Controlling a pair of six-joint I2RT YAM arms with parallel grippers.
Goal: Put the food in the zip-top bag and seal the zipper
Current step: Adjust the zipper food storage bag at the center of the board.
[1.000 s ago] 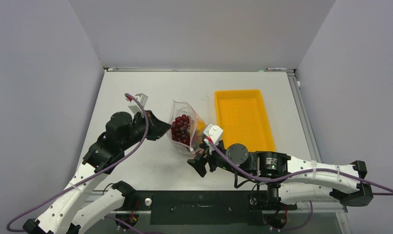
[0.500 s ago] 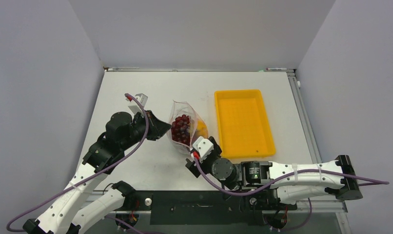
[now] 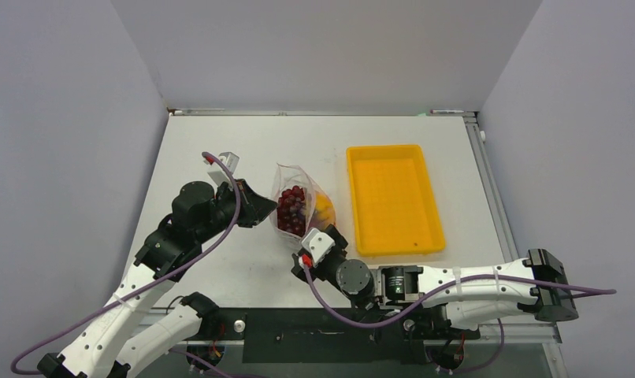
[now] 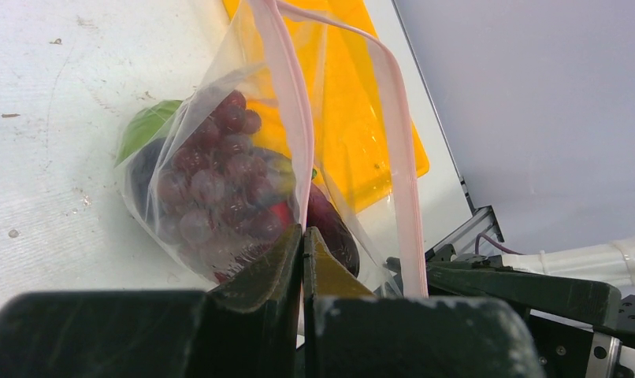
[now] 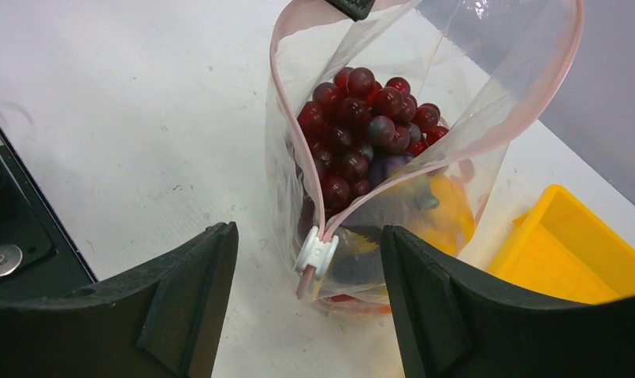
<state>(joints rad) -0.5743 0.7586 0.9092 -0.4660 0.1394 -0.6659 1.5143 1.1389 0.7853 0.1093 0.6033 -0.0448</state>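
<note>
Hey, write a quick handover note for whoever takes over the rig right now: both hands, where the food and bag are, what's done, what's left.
Left hand: shut on the bag at its pink zipper, holding the mouth up.
Right hand: open, one finger on each side of the white slider at the zipper's near end, not gripping it.
Food: grapes, eggplant and yellow pepper are inside the bag, which stands beside the yellow tray. No food shows outside the bag.
Done: loading, as far as I can see.
Left: close on the slider and run it along the zipper. The mouth gapes wide open.
</note>
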